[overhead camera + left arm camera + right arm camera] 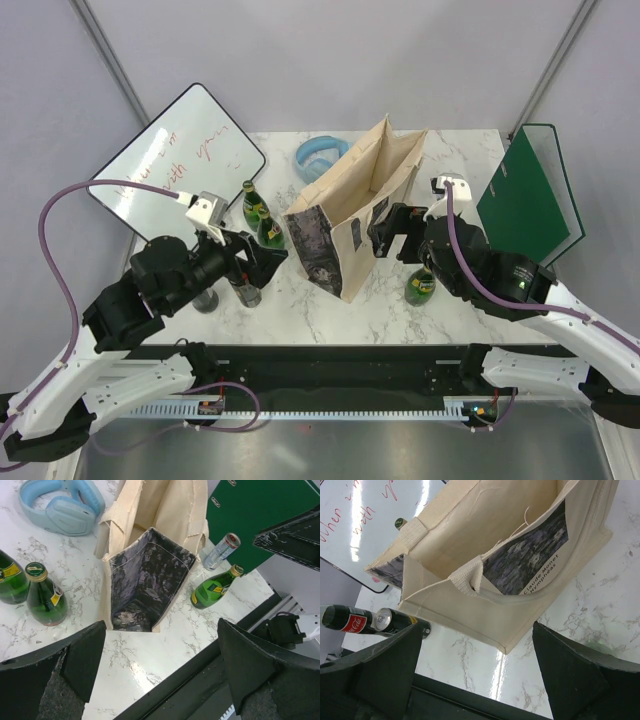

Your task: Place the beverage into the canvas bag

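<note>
The beige canvas bag (355, 215) stands upright mid-table with its mouth open; its dark printed end face shows in the left wrist view (147, 577), and its inside shows in the right wrist view (500, 535). Two green bottles (260, 215) stand left of it, also seen in the left wrist view (46, 597). Another green bottle (421, 285) stands at its right (212, 590). My left gripper (265, 258) is open and empty, left of the bag (162, 670). My right gripper (385, 230) is open and empty near the bag's right side (475, 670).
A cola bottle (345, 620) and a dark can (392, 620) stand by my left gripper. A silver can (221, 551) stands before the green binder (525, 195). Blue headphones (318, 157) lie behind the bag. A whiteboard (180, 155) leans at the back left.
</note>
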Action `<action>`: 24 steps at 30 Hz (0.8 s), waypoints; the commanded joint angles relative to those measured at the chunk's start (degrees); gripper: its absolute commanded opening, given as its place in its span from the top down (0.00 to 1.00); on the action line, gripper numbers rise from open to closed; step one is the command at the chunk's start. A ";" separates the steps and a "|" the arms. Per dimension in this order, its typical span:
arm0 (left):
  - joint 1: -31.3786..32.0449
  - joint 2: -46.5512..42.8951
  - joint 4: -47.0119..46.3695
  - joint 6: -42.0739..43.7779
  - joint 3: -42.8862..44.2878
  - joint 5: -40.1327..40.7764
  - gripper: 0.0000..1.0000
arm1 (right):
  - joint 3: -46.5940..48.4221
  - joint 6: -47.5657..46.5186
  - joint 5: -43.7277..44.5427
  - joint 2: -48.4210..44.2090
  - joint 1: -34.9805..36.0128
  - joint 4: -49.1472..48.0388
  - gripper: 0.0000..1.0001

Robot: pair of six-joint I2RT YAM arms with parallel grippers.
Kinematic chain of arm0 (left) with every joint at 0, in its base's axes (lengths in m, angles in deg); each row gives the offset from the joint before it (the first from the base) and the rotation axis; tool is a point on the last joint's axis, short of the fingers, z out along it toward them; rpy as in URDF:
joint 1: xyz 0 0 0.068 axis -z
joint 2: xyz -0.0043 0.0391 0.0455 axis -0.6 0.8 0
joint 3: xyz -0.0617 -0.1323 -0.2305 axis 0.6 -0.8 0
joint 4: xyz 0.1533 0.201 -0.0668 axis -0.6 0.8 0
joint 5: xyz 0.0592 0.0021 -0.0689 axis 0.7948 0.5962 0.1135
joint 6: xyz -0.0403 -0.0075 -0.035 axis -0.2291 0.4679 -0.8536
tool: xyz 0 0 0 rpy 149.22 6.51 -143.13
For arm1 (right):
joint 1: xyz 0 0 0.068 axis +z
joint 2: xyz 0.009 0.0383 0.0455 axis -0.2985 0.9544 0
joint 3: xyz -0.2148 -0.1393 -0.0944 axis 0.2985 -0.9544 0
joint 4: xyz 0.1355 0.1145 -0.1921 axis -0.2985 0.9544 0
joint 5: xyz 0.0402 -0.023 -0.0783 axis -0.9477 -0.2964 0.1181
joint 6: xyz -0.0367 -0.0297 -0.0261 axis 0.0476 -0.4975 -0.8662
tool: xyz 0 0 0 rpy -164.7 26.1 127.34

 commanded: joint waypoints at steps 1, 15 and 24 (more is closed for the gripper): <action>0.11 0.44 0.93 -3.10 1.27 5.33 0.01 | 1.67 0.14 2.07 -1.43 0.23 0.16 0.02; -1.47 16.86 25.17 -8.53 23.49 38.35 0.05 | 4.65 -4.16 2.78 1.37 0.32 0.43 0.02; -7.80 11.61 36.94 -20.22 25.18 55.33 0.13 | 6.42 -6.98 -1.87 3.84 0.23 -1.76 0.02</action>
